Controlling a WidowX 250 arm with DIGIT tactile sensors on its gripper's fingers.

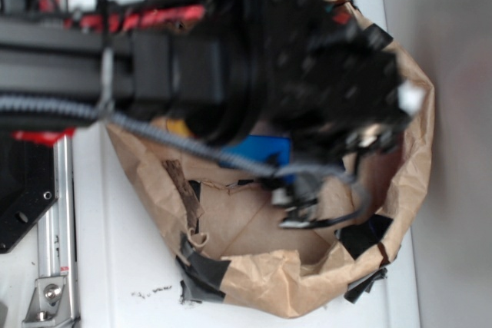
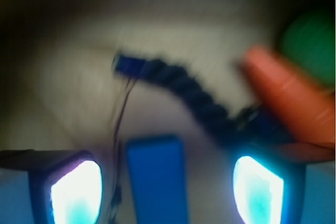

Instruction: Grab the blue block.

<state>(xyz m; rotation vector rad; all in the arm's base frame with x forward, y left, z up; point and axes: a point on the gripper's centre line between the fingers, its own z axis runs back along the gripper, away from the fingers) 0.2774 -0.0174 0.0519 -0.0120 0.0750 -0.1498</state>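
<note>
Inside the brown paper bag [image 1: 261,274] on the white table [image 1: 138,266]: blue block [image 2: 157,179] lying flat on the bag's floor, directly between the two glowing fingertips [image 2: 76,192] of the hand [image 2: 167,191]. Hand spread wide, holding nothing, one finger on either side of the block with clear gaps on both flanks. From the exterior view, only a patch of the block showing beneath the black arm [image 1: 192,59], near the middle of the bag.

Just beyond the block, a dark navy rope [image 2: 184,90] curving across the bag floor, its near end reaching toward the right-hand finger; thin loose threads trailing down beside the block's left edge. Farther right, an orange object [image 2: 283,98] and a green one [image 2: 312,40], both blurred, well apart from the block.

Likely rigid, light, smooth-faced, so probably a little slippery under the pads. Best taken across the narrow width, on the two long side faces, near mid-length to avoid pivoting. Already aligned that way, long axis running away from the wrist camera. Worth lowering far enough for the pads to meet the sides squarely rather than the top edges. Risk: rope end caught under the right finger or threads under the left; soft paper floor shifting under pressure.
</note>
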